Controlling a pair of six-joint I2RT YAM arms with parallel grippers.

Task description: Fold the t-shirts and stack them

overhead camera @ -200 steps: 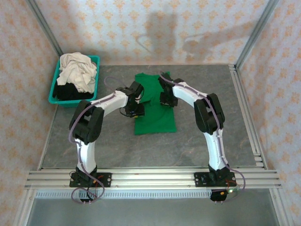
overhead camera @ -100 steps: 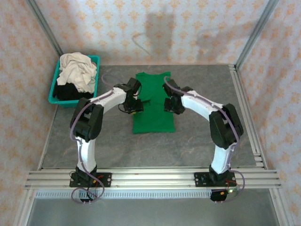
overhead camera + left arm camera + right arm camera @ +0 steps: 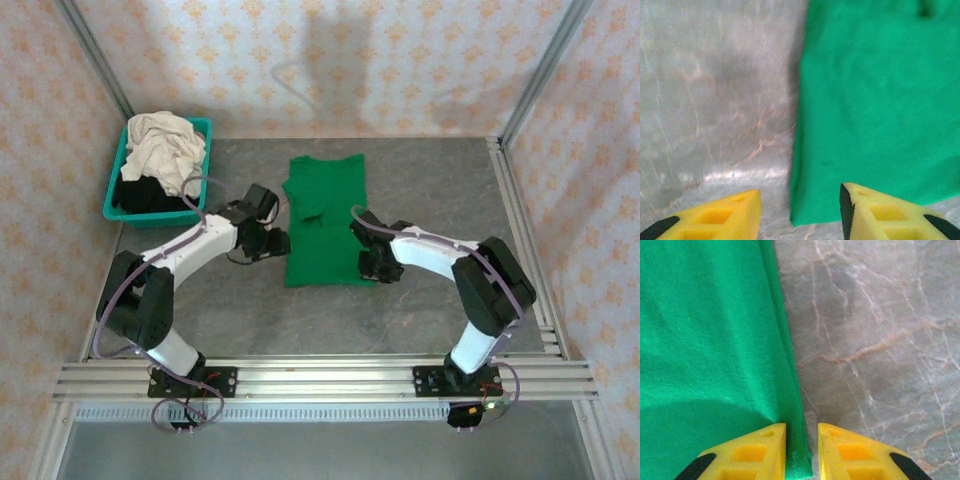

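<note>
The bright green cloth t-shirt [image 3: 325, 220] lies flat in the middle of the grey marbled surface [image 3: 430, 190], folded into a long narrow strip running near to far. A cream-white t-shirt [image 3: 165, 150] and a black t-shirt [image 3: 150, 197] are heaped in the teal plastic basket [image 3: 114, 192] at the far left.

The left claw [image 3: 800, 197] stands about half open and holds nothing. Its yellow fingers straddle the shirt's near-left corner. The right claw [image 3: 801, 427] is at the near-right corner, its fingers close together with the doubled side edge between them. Whether they actually grip the cloth cannot be told.

The step in hand looks like taking both near corners so the near end can be folded over the far end. To do it well, each claw should go low enough to catch every layer at its corner, not just the top one. The left claw should close fully before either lifts. Both should then rise together and travel level, so the fold lands square and no layer slips out.
</note>
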